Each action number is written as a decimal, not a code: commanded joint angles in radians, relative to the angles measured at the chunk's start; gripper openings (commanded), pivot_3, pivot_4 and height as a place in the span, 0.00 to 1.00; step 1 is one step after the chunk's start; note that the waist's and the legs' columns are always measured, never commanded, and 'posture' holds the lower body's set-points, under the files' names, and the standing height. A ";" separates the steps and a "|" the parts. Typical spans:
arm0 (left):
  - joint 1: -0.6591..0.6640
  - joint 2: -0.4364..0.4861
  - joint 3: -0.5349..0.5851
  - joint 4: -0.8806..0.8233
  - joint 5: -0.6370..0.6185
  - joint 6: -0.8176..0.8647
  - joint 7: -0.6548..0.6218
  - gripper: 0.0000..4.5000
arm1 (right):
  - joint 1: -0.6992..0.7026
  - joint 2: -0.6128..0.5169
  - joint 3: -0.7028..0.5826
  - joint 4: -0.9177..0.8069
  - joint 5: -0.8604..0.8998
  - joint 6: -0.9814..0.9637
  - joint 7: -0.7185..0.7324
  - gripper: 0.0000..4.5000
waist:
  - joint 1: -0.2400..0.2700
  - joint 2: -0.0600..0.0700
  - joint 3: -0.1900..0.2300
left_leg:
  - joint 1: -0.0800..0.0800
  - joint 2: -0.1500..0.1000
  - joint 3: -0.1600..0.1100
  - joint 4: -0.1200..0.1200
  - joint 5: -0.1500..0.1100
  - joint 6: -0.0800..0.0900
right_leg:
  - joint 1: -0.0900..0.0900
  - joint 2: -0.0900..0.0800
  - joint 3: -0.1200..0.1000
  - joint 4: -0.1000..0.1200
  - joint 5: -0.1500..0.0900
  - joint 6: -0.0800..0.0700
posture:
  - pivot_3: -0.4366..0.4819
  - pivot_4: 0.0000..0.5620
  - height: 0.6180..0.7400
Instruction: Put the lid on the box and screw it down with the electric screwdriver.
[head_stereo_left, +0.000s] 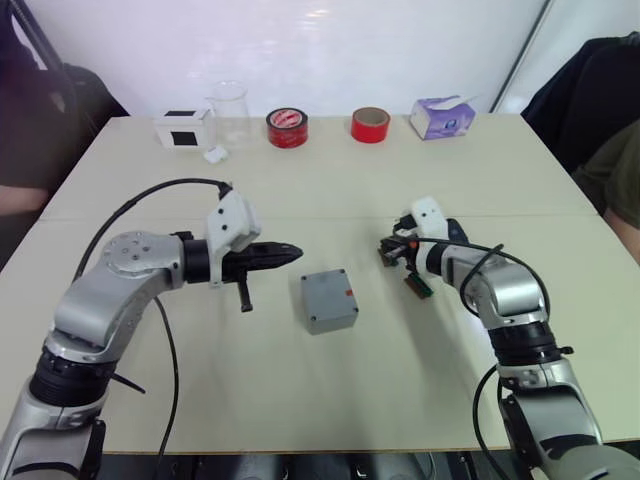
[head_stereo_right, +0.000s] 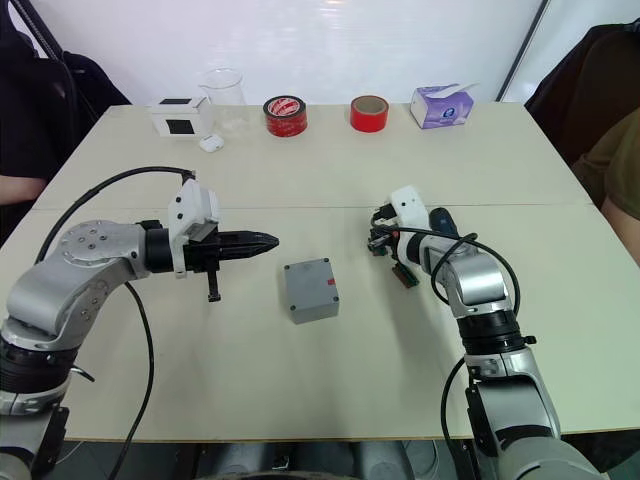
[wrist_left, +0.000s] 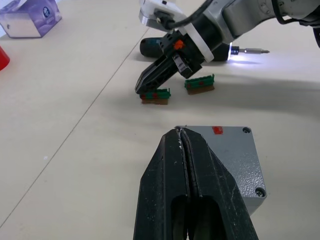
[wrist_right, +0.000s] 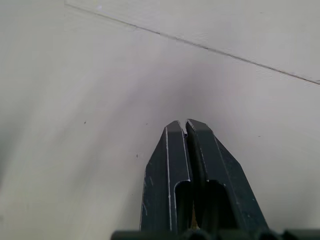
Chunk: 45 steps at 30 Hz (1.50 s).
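Mid-surface, I see the box (head_stereo_left: 329, 299) already lidded; both pincers, left (head_stereo_left: 296, 253) and right (wrist_left: 140, 89), are closed empty (screwdriver (wrist_left: 200, 49) next).

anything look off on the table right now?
Mostly tidy. The electric screwdriver lies on the table behind the right gripper with its tip light on, though nothing holds it. Two small green connector blocks lie loose beside that gripper. The box sits square with its lid on, undamaged.
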 joint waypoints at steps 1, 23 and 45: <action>-0.004 0.010 0.008 -0.018 -0.002 0.000 0.006 0.00 | -0.041 -0.008 -0.072 -0.110 0.061 0.046 0.003 0.01 | 0.000 0.000 0.000 | 0.000 0.000 0.000 0.000 0.000 0.000 | 0.000 0.000 0.000 0.000 0.000 0.000 | 0.48 0.27 1.00; 0.056 0.044 0.036 -0.023 -0.013 0.009 0.002 0.00 | 0.042 -0.046 0.068 -0.519 0.303 0.303 0.087 0.01 | 0.001 0.000 0.000 | 0.000 0.000 0.000 0.000 0.000 0.000 | 0.000 0.000 0.000 0.000 0.000 0.000 | 0.48 0.27 1.00; 0.064 0.035 0.028 -0.047 -0.018 0.011 0.033 0.00 | 0.069 -0.093 0.192 -0.423 0.196 0.165 0.121 0.01 | 0.000 0.000 0.000 | 0.000 0.000 0.000 0.000 0.000 0.000 | 0.000 0.000 0.000 0.000 0.000 0.000 | 0.48 0.27 1.00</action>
